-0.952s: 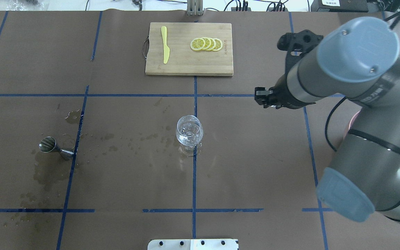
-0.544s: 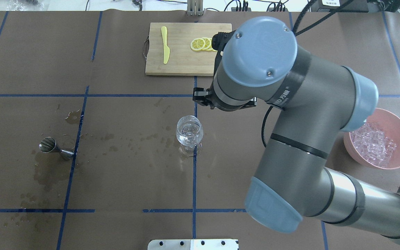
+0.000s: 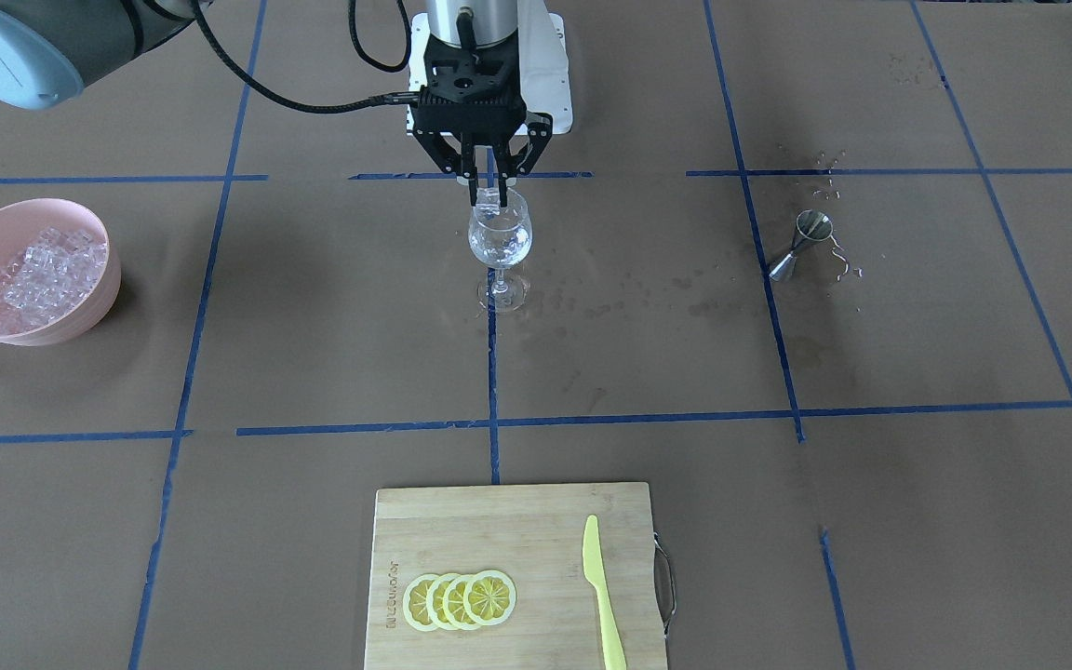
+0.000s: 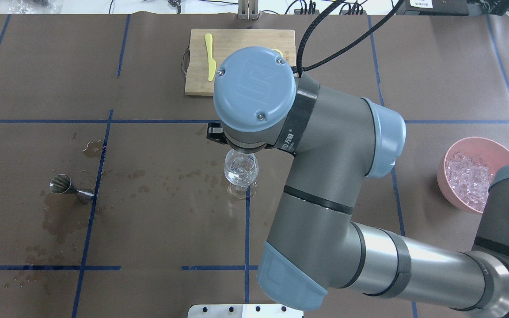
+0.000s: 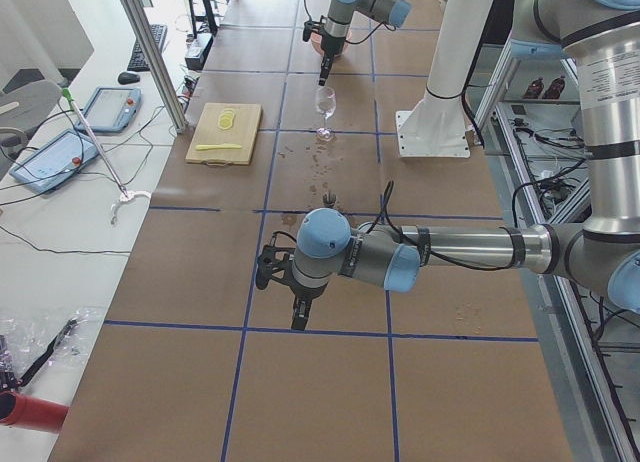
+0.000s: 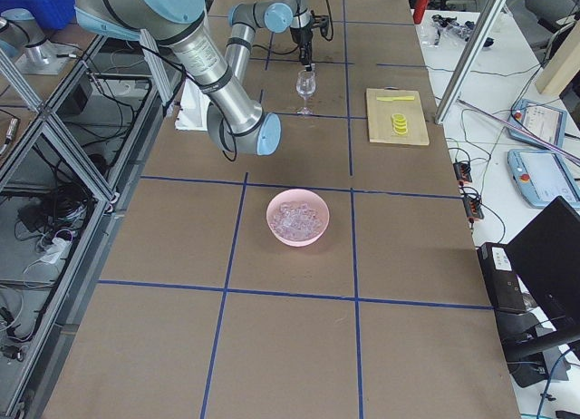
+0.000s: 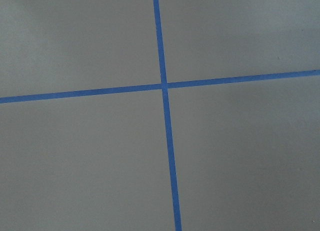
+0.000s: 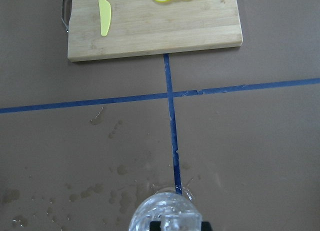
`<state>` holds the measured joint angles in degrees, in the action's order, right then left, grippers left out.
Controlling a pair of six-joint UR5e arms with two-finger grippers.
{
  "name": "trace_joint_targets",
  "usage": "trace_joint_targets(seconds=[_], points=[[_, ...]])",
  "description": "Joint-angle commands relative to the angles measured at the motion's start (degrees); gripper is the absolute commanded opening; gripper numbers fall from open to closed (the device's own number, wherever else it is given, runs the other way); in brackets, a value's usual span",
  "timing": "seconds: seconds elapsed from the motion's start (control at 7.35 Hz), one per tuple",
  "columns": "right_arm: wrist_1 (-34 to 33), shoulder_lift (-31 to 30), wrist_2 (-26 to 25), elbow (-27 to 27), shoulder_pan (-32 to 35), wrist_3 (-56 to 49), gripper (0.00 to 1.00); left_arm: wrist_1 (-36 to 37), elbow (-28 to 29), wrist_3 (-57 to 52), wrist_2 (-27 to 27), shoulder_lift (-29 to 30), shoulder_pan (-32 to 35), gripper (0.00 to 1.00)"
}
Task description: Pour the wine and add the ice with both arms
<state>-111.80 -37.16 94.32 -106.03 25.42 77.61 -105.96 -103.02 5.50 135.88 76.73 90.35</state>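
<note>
- Ice lies heaped in a pink bowl on the tabletop, well apart from the stemmed glass.
- Right fingers hang just over the glass's rim, closed on one clear cube.
- Left fingers hover above taped tabletop, well apart from the glass; how far open they are I cannot tell.
- Steel jigger sits among wet spots, apart from the glass.

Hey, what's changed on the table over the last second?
The right arm swung from between the pink bowl and the glass to the middle of the table. The right gripper now hangs just above the wine glass, shut on what looks like an ice cube. The glass, jigger and cutting board have not moved.
</note>
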Motion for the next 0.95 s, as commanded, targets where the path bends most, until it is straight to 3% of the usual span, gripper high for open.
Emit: trace_joint_targets(seconds=[0.0, 0.54, 0.68, 0.82], points=[[0.0, 0.0, -1.2, 1.3, -1.7, 0.3, 0.11, 0.1, 0.0, 0.0, 0.0, 0.0, -0.1, 1.00], [-0.2, -0.4, -1.2, 1.5, -1.8, 0.2, 0.18, 0.0, 0.1, 0.0, 0.0, 0.0, 0.0, 1.00], [-0.1, -0.3, -1.2, 1.5, -1.8, 0.2, 0.32, 0.0, 0.1, 0.0, 0.0, 0.0, 0.0, 1.00], [-0.3, -0.3, -1.2, 1.4, -1.8, 0.3, 0.74, 0.0, 0.1, -0.1, 0.0, 0.0, 0.0, 1.00]])
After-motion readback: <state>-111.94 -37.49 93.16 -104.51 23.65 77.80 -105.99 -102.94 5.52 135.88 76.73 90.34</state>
